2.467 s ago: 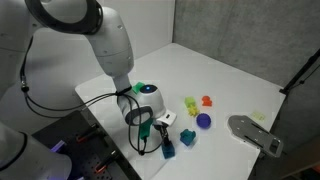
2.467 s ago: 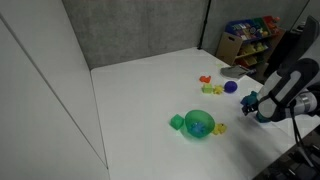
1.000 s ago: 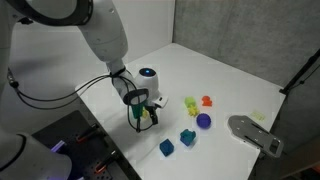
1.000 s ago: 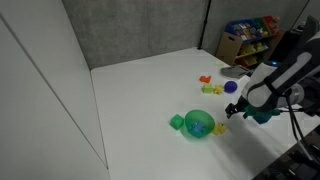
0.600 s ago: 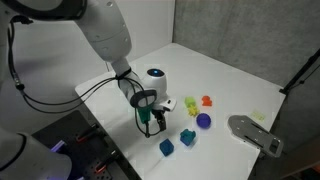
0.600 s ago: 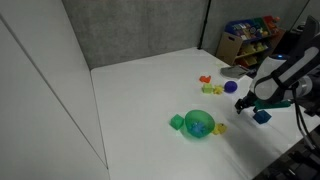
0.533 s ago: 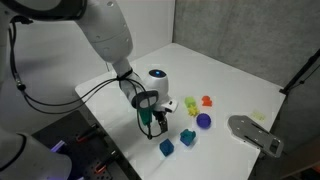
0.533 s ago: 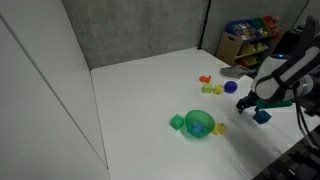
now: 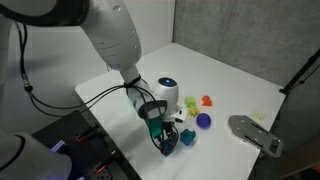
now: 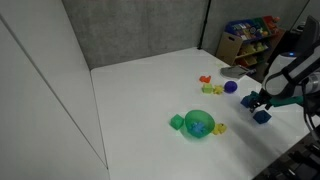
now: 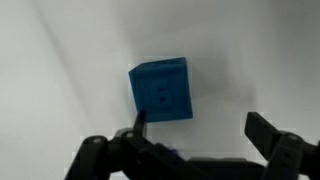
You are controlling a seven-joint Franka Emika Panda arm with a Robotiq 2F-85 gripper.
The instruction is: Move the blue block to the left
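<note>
The blue block [image 11: 160, 90] is a small plain mid-blue cube on the white table. In the wrist view it lies just past my left fingertip [image 11: 139, 122], not squarely between the jaws. My gripper [image 11: 200, 128] is open and empty, low over the table. In an exterior view the gripper [image 9: 164, 140] stands right over the block [image 9: 169, 150], which is partly hidden by it. In an exterior view the gripper [image 10: 254, 104] is beside the block [image 10: 262, 116] near the table's edge.
A teal angular piece [image 9: 187, 137] and a purple ball [image 9: 203, 121] lie close by; yellow-green [image 9: 190, 103] and orange [image 9: 207, 101] toys sit farther back. A green bowl [image 10: 200, 124] with a green cube [image 10: 177, 123] stands mid-table. A grey object [image 9: 255, 135] lies beyond.
My gripper has risen a little over the blue block. The block has moved slightly.
</note>
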